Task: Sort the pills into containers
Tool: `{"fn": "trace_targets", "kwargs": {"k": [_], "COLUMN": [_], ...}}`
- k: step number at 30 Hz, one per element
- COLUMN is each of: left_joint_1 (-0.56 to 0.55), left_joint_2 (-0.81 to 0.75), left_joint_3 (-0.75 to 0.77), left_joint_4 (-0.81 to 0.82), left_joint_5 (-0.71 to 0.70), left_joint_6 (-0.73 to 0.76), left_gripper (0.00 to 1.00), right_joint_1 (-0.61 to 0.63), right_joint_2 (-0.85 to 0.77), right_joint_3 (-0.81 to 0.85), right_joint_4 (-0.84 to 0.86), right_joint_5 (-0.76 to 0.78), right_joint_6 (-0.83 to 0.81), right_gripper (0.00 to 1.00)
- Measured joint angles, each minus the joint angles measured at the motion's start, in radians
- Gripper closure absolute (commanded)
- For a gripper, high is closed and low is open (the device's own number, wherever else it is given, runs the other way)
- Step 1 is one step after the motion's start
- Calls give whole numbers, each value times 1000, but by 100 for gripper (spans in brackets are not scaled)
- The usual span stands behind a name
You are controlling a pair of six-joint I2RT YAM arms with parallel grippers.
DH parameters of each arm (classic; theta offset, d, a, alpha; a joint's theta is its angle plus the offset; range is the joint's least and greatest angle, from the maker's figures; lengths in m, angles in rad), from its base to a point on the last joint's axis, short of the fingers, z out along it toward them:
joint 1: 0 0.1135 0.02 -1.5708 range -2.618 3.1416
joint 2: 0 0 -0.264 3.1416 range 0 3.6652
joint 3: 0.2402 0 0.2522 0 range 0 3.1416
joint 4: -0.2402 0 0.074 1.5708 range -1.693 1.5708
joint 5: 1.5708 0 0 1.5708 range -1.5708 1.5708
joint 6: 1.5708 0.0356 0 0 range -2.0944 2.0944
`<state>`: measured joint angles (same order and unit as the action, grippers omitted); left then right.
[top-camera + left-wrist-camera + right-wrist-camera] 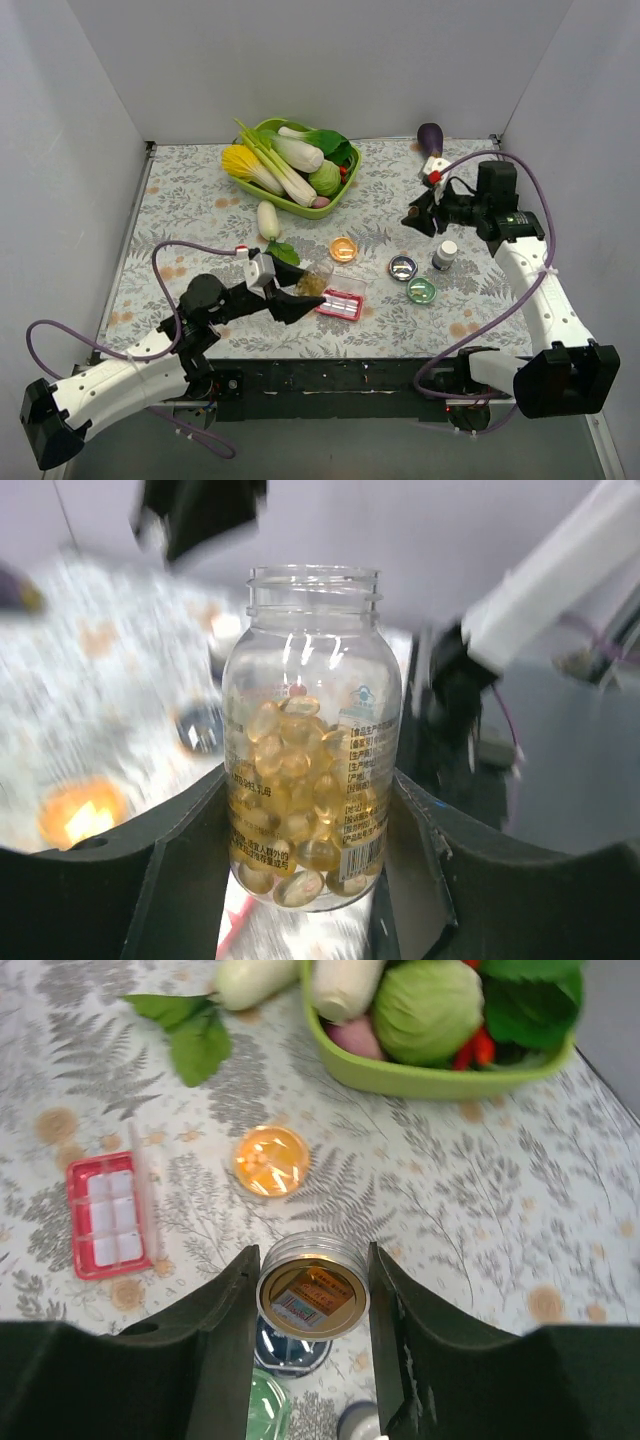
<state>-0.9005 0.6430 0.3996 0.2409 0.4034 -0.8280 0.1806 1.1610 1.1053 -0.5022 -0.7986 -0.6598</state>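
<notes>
We see the pink box (338, 303) lying flat on the fern-patterned worktop (200, 200), near its front edge, and we place everything else from that box. Its compartments hold the pills (110, 1216), pale whitish pieces that fill them.

At the box's left end, the left end effector (310, 830) is closed on a clear bottle (312, 710). The bottle has no cap, its mouth points up in the wrist view, and it is about half full of amber capsules (295, 780). We cannot tell whether the bottle touches the box.

Behind the box and just beside it sits an orange round dish (343, 249). To the box's right are a blue dish (402, 267) and a green dish (421, 290), with a dark white-capped bottle (444, 254) a little farther right.

Well to the right of the box and behind it, the right end effector (314, 1305) hangs above the worktop. It grips a gold-rimmed round piece (312, 1278) between its fingers. Seen end-on, we cannot tell whether this is a cap or a small bottle.

Far behind the box stands the green bowl (262, 193) of vegetables. A white radish (268, 220) lies on the worktop between the bowl and the box.
</notes>
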Motion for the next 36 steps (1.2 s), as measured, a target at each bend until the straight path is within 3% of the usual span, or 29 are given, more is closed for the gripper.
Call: {"fn": "trace_targets", "kwargs": {"k": [5,9,13,17,20,22,26,30,36], "left_joint_1": [37,247,497,502,473,513,639,655,655], "left_joint_2": [126,258,336,362,257,209,358,472,205], "left_joint_3": [186,365,385,352,222,171,238,206,55], "left_joint_4": [262,455,726,923,987,1035,1115,1048,945], "left_joint_5": [-35,-42,-43,67,74,70,104,200,376], "left_joint_6": [41,-71,-278,-426,-444,-460,-602,-640,-526], "left_gripper": [100,100,100,100,100,100,100,100,100], "right_joint_1": [-157,-216,-241,-288,-319,-333,-365,-429,-475], "right_joint_2": [15,18,18,18,16,17,34,124,303], "right_joint_3": [-24,-42,-90,-107,-108,-109,-109,-100,-99], "right_joint_4": [95,145,162,161,165,167,172,167,135], "right_joint_5": [45,77,119,139,151,167,222,293,389], "right_joint_6": [177,249,285,297,296,296,293,261,195], "right_gripper": [99,99,99,99,99,99,99,99,97]}}
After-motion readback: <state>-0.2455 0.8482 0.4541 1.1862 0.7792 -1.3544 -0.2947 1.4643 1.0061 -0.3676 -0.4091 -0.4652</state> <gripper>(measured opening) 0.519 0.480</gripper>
